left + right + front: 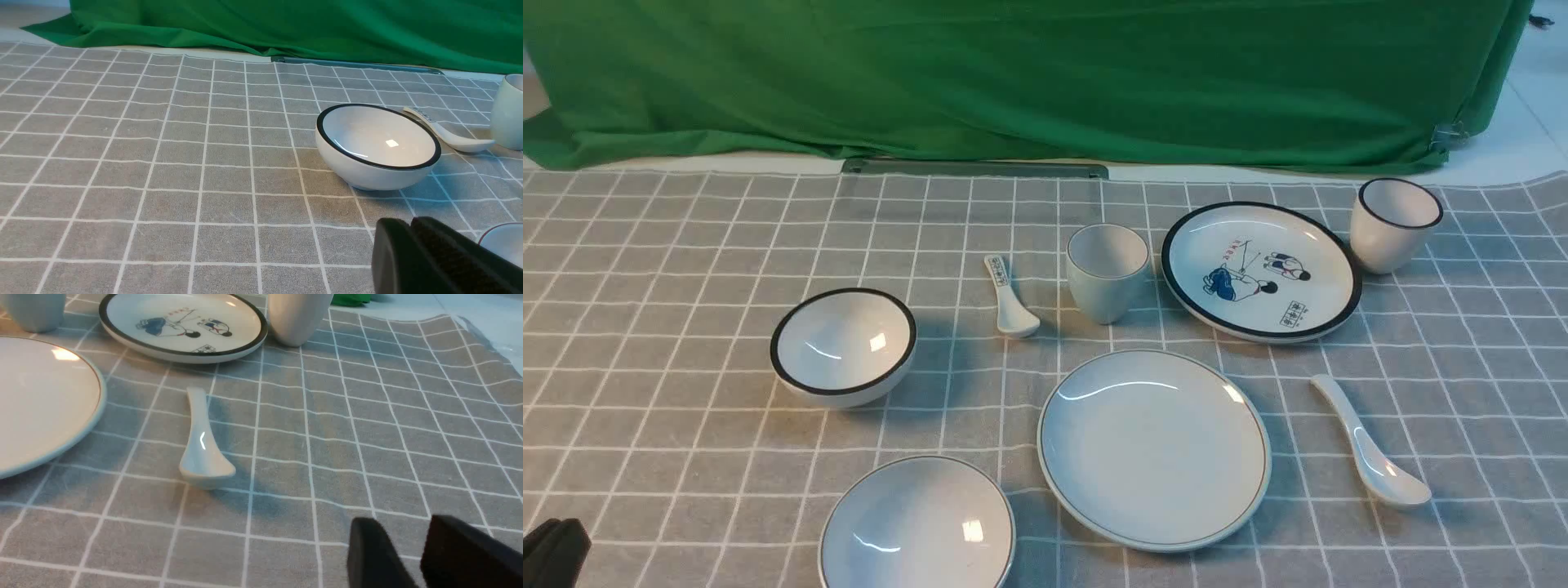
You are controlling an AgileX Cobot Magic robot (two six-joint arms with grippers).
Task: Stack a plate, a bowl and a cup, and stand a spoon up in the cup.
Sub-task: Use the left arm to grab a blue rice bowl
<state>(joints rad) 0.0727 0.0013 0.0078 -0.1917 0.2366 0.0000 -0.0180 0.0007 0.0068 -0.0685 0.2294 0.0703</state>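
Note:
The plain plate (pixel 1153 449) lies front centre, and the shallow thin-rimmed bowl (pixel 917 523) sits to its left at the front edge. Behind the plate the pale cup (pixel 1107 272) stands upright. To the plate's right lies the long plain spoon (pixel 1372 445), bowl end toward me. My left gripper (pixel 408 222) is shut and empty, low at the front left corner (pixel 560 535), just left of the bowl's rim (pixel 504 245). My right gripper (pixel 403 522) is open and empty over bare cloth, with the spoon (pixel 202 445) and plate (pixel 41 396) ahead of it.
A deeper black-rimmed bowl (pixel 843 345) sits mid-left, with a short printed spoon (pixel 1010 298) beside it. A cartoon plate (pixel 1260 269) and a black-rimmed cup (pixel 1395 224) stand at the back right. A green cloth (pixel 1013 73) hangs behind the checked tablecloth (pixel 686 269).

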